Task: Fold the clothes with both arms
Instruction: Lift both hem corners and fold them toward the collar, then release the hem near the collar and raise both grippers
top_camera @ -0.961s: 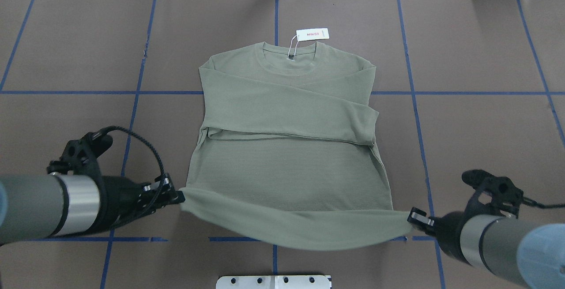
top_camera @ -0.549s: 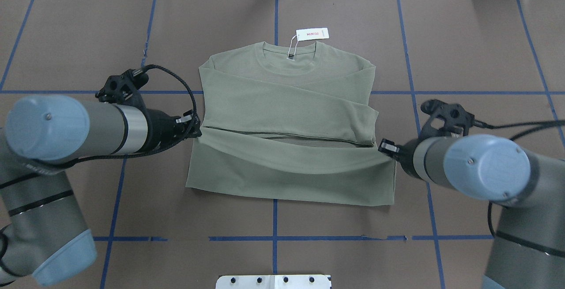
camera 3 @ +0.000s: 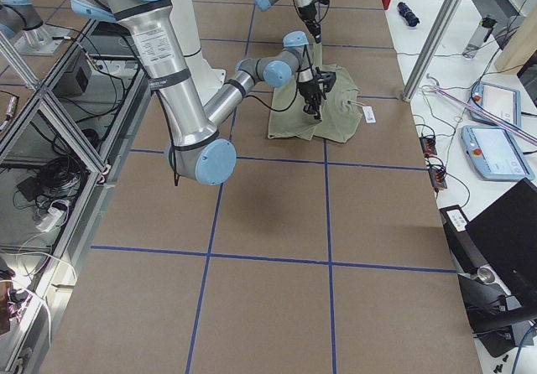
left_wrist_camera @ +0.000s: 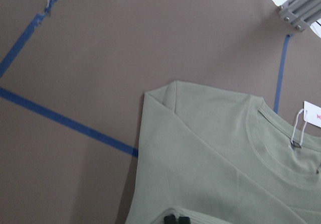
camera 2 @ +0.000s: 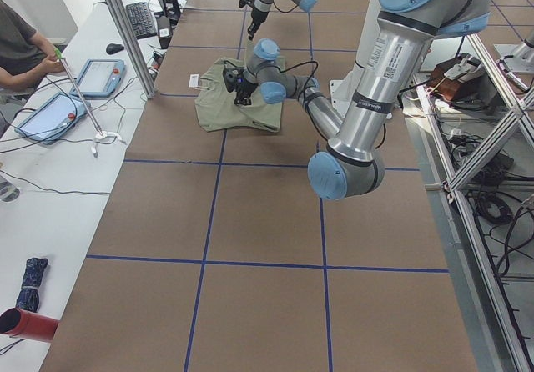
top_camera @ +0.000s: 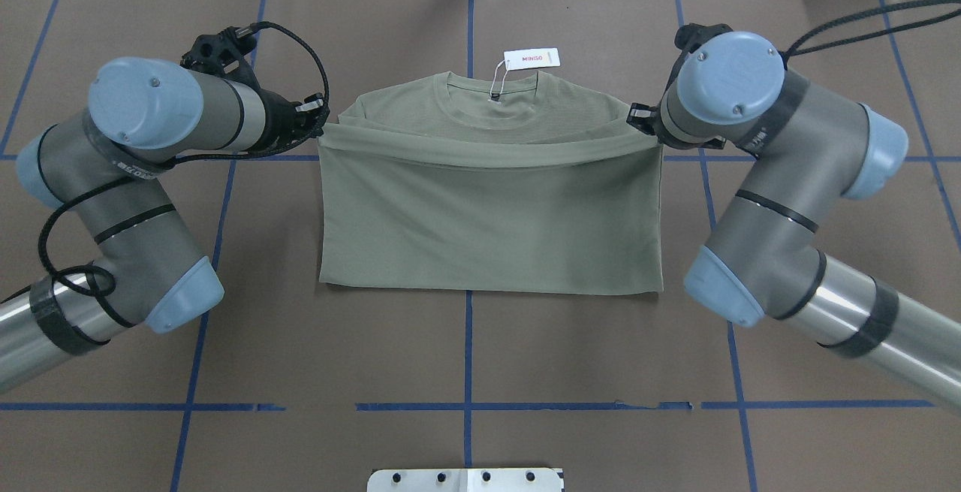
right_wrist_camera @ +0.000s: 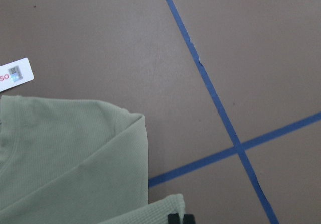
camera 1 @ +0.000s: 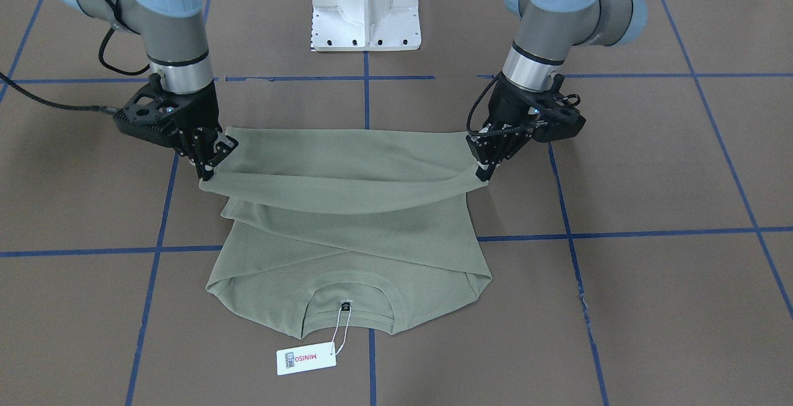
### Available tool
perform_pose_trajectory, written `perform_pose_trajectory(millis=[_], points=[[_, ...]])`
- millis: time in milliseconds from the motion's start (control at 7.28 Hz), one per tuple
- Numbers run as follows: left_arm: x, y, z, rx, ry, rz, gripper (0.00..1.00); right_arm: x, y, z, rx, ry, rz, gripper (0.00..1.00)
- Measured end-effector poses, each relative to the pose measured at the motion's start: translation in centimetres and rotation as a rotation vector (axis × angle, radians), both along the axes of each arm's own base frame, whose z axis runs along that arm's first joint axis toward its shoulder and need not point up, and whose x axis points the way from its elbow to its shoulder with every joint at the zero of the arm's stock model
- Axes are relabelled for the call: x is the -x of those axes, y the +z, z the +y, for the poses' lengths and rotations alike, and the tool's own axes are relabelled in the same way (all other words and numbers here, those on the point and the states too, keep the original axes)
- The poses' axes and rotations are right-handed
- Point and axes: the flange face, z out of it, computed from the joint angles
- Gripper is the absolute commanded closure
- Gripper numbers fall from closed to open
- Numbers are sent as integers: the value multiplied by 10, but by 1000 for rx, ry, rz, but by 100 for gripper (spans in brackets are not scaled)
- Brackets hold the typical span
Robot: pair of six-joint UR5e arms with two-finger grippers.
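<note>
While the two arms are bringing the bottom hem over the body, the olive shirt (top_camera: 488, 221) is lying in the middle of the overhead frame. Its collar (top_camera: 486, 94) is pointing toward the top edge, and the cloth is doubling over at a fold line in the lower middle. The left gripper (top_camera: 324, 125) is pinching shut on the hem corner at centre-left, and the right gripper (top_camera: 644, 125) is clamping the opposite corner at centre-right. The hem (top_camera: 488, 155) is stretching between them just below the collar, sagging a little in its middle in the front-facing view.

Doing this step well is, I judge, calling for level corners and equal tension, so that the hem is coming down parallel to the shoulder line with the side edges stacking. Lowering both corners together before letting go should be stopping the sag from wrinkling and the crossed sleeves (camera 1: 372, 238) underneath from dragging.

Around the shirt, the white hang tag (top_camera: 531, 58) is lying on the brown table (top_camera: 150, 417) just above the collar, apart from the hem. Its string is the nearest thing that could be catching. Blue tape lines (top_camera: 467, 342) are crossing the table, and the white pedestal (top_camera: 465, 479) is showing at the bottom edge.
</note>
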Motion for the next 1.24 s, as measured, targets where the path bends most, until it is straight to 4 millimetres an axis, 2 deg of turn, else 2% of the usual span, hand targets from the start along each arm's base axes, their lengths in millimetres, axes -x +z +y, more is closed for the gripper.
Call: perform_pose_trajectory(millis=[137,412,687,961,1099,1236], points=[[-7,14,-19,-1,-12,-10,100,11,7,-26,0,-2,21,100],[-24,22,-46,9,-25,-25,100,31,30,-61,-16,3,23,100],[-39,29,-62,4,-33,-27,100,43,36,-80,-19,4,28,100],[-52,31,-77,3,-50,-40,100,46,38,-83,-24,-6,37,100],[-55,33,-79,5,-52,-43,100,46,40,-84,-25,-9,40,79],[-56,35,-80,6,-51,-48,67,46,42,-85,-24,-9,46,1]])
